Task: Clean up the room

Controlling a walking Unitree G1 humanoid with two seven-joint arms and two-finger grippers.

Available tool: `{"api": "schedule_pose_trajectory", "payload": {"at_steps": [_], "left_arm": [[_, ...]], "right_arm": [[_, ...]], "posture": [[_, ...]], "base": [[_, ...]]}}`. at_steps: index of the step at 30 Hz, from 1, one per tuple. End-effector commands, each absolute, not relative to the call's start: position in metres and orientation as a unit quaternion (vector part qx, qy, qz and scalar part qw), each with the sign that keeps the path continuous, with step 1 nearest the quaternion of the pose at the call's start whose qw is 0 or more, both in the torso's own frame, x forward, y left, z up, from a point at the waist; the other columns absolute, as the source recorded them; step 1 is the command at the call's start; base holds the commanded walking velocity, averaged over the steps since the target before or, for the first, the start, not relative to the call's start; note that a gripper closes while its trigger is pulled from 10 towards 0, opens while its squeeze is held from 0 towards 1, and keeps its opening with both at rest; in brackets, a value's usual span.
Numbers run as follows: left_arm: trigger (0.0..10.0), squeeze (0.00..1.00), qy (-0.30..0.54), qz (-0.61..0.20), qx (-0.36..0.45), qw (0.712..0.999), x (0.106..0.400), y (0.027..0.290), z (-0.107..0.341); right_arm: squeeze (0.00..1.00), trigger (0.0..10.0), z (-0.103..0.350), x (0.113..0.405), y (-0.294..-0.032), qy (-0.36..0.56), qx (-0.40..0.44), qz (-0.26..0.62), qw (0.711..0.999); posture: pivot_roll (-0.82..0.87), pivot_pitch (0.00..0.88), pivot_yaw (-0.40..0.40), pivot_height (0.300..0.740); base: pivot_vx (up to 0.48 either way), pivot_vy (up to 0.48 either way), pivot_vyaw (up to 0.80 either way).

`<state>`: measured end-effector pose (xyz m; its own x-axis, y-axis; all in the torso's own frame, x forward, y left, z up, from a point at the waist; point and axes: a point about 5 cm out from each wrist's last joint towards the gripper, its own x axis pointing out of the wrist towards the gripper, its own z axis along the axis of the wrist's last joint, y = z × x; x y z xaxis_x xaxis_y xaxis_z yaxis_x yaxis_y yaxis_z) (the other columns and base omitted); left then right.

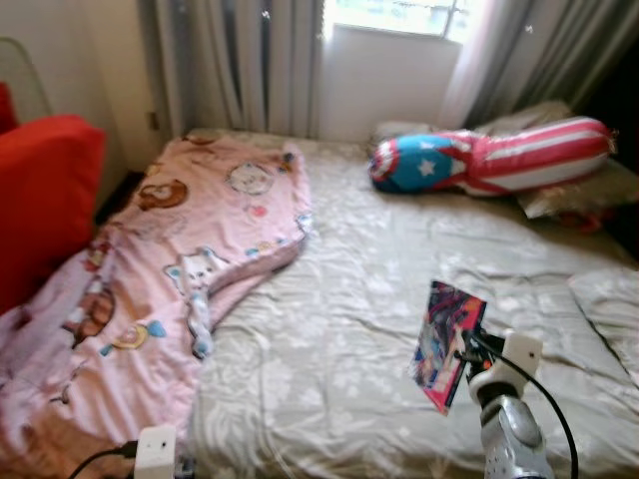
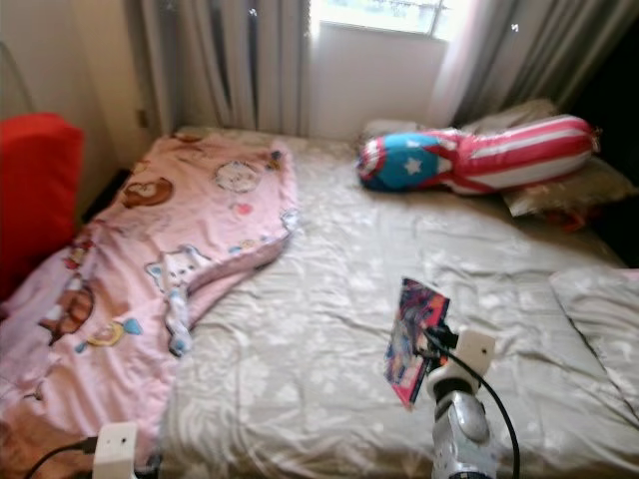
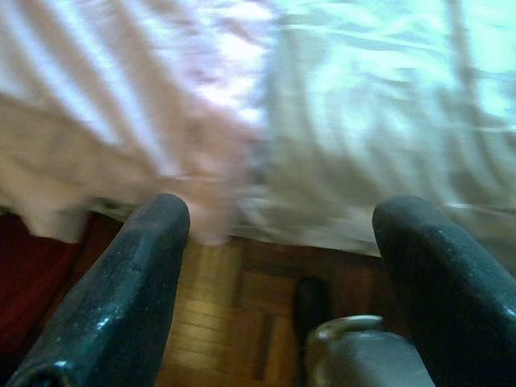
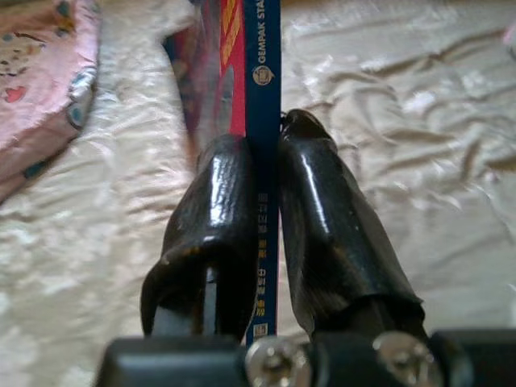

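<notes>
**Thin book clamped over the bed**

Nearest the head camera, low at the left, sits the white wrist block of the left arm (image 1: 155, 451), at the foot of the bed. Its wrist camera adds what the head views lack: the left gripper (image 3: 278, 266) with two black fingers spread wide apart, holding nothing, above a wooden parquet floor (image 3: 230, 322) where the blanket's edge hangs down.

One pink cartoon-printed blanket (image 1: 170, 269) covers the left side of the beige crumpled bedsheet (image 1: 349, 299); a red cushioned seat (image 1: 40, 190) stands beside it at the far left.

Rightward, the right gripper (image 4: 264, 201) is closed tight on one thin colourful book (image 1: 444, 344), held upright on edge above the sheet. The right wrist camera reads its blue spine, lettered "GEMPAK", pinched between both fingers.

Far right, at the head of the bed below the curtained window (image 1: 399, 15), lies one long bolster pillow striped red and white with a blue starred end (image 1: 489, 160).
</notes>
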<state>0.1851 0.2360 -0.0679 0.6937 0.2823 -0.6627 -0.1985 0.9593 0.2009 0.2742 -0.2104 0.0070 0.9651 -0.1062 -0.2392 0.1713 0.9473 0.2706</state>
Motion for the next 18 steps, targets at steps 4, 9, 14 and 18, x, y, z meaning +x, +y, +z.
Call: {"api": "schedule_pose_trajectory", "payload": {"at_steps": [4,9,14,18], "left_arm": [[10.0,0.0,0.381,0.12,0.049,0.915,0.1811,0.2267,-0.0728],[10.0,0.0,0.382,0.119,0.049,0.915,0.1806,0.2272,-0.073],[10.0,0.0,0.384,0.117,0.05,0.914,0.1798,0.2275,-0.0734],[10.0,0.0,0.385,0.116,0.05,0.914,0.1796,0.2279,-0.0734]], "right_arm": [[0.0,10.0,0.0151,0.2771,-0.2206,0.091,0.134,-0.078,0.984],[0.0,10.0,0.0146,0.277,-0.2196,0.092,0.133,-0.075,0.984],[0.0,10.0,0.0128,0.2767,-0.2167,0.097,0.13,-0.068,0.984],[0.0,10.0,0.0128,0.277,-0.2157,0.097,0.131,-0.066,0.984]], "posture": [[0.01,0.0,-0.118,0.74],[0.01,0.0,-0.115,0.74],[0.01,0.0,-0.111,0.74],[0.01,0.0,-0.109,0.74]], "base": [[0.0,-0.292,0.0],[0.0,-0.295,0.0],[0.0,-0.292,0.0],[0.0,-0.292,0.0]]}}
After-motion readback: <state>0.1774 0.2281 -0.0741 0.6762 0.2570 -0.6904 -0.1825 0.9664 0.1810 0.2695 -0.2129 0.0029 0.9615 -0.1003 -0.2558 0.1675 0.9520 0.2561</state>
